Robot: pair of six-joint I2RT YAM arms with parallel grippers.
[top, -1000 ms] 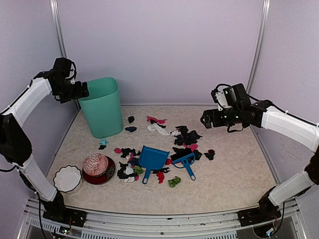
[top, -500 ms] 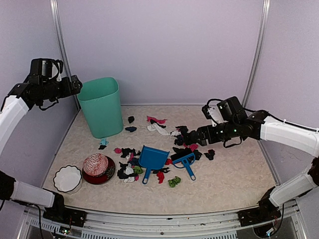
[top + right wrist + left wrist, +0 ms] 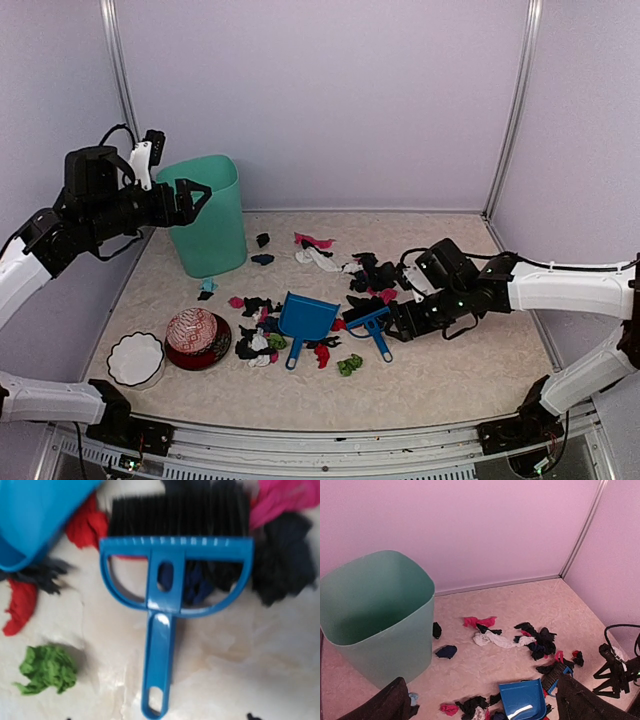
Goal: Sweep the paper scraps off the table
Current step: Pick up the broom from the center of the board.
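Right arm change: you are bringing it down from mid-air at the right side until the right pincer is hanging low just over the blue brush.
Left arm change: you are swinging it from beside the wall to in front of the green bin; the left pincer is aiming across the bin's rim.
Left pincer state: spread wide, gripping nothing; its fingers are sitting far apart in the wrist view.
Right pincer state: gap is not readable in any view, and its fingers are barely entering its own wrist view; the brush is lying free on the desk.
Task meaning: you are likely lining up a grab on the brush; no sweeping is done yet.
Paper scraps: lying scattered mid-desk around the dustpan and brush, with a few near the bin.
Right wrist only: bristles are resting on dark scraps, and a green scrap is lying left of the handle.
Left wrist only: the bin's inside is showing no scraps.
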